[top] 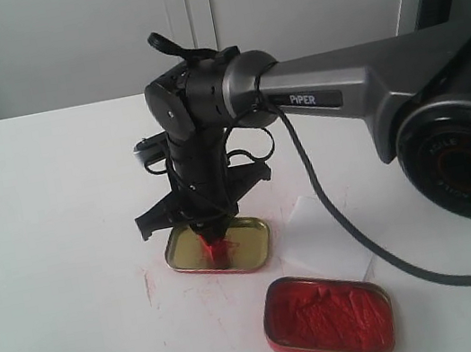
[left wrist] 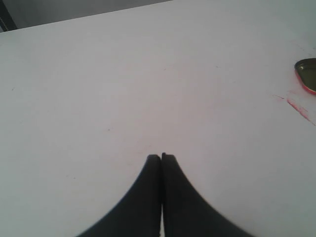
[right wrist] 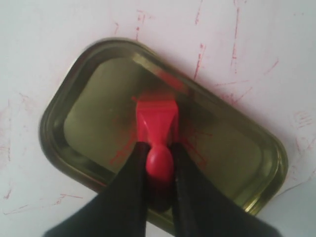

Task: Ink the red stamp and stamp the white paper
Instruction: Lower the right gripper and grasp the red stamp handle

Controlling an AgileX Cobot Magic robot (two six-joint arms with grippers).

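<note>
In the gold lid: that's where the stamp [right wrist: 157, 123] is, base down near the middle. Can't tell if it's touching the lid floor or just above it.
Right gripper [right wrist: 159, 153]: pointing down over the lid [top: 249, 245], both fingers pinching the stamp's knobbed handle.
Left gripper [left wrist: 161, 157]: fingers pressed together with nothing between them, well above bare table [left wrist: 98, 98], with a corner of the lid just visible at the edge of its camera view.
Lid: has red smudges inside around the stamp.
Ink tin [top: 267, 321]: open and full of lumpy red paste, sitting near the lid, toward the camera and to the right, not touching it.
Paper [top: 304, 228]: flat on the table just right of the lid, hard to see against the white top. The right arm's cable [top: 345, 229] crosses over it.
Table: thin red scratches and streaks [left wrist: 296, 106] all around the lid.
</note>
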